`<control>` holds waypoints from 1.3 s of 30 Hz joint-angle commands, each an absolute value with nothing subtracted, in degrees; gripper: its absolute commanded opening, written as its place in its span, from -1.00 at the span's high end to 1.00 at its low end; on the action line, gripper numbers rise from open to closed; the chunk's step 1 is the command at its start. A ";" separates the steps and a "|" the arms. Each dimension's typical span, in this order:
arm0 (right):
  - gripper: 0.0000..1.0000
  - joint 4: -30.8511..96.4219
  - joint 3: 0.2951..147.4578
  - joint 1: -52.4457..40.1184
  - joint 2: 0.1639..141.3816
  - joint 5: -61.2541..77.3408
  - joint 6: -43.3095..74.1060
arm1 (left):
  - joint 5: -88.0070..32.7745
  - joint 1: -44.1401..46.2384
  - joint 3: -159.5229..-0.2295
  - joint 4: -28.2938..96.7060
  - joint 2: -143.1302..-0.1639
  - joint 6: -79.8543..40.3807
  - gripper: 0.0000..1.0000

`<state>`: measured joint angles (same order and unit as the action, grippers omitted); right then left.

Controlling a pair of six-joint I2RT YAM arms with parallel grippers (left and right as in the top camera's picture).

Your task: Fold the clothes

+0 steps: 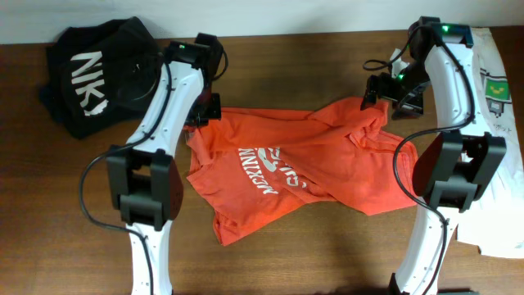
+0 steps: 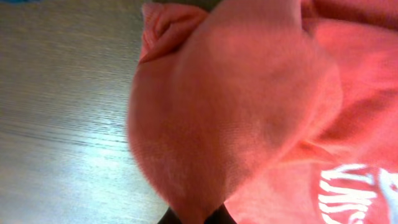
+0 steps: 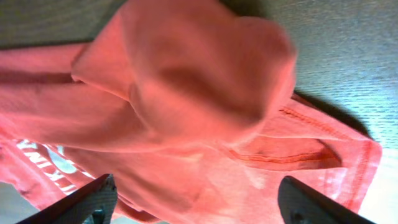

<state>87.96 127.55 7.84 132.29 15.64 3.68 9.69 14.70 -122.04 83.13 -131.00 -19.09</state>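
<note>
Currently, bunched cloth hides nearly all of the left gripper (image 2: 196,218) in its wrist view; it is clamped on the crumpled orange-red cotton T-shirt (image 1: 303,168) lying mid-table on the brown wooden table (image 1: 327,254). The right gripper (image 3: 202,198) stands apart, fingers (image 3: 99,198) flanking loose fabric. Only overhead shows a black printed garment (image 1: 90,78) and a white garment (image 1: 501,106), cut off at the frame edge.

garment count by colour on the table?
orange-red T-shirt: 1
black garment: 1
white garment: 1
Total: 3
</note>
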 commanded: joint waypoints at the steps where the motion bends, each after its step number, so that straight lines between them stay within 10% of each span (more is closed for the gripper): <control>1: -0.82 89.78 127.55 7.84 132.33 14.55 3.42 | 10.31 14.46 -121.84 83.42 -132.77 -19.68 0.99; 20: -0.05 71.00 109.27 7.73 132.53 9.61 3.40 | 10.31 14.46 -121.84 84.47 -132.77 -19.68 0.99; 27: 0.92 71.94 111.18 8.27 132.42 9.61 3.42 | 10.20 14.48 -122.63 84.99 -132.70 -19.68 0.99; 39: 0.92 97.34 146.47 10.15 117.93 13.52 8.67 | 8.40 18.72 -137.75 96.73 -107.13 -19.46 0.99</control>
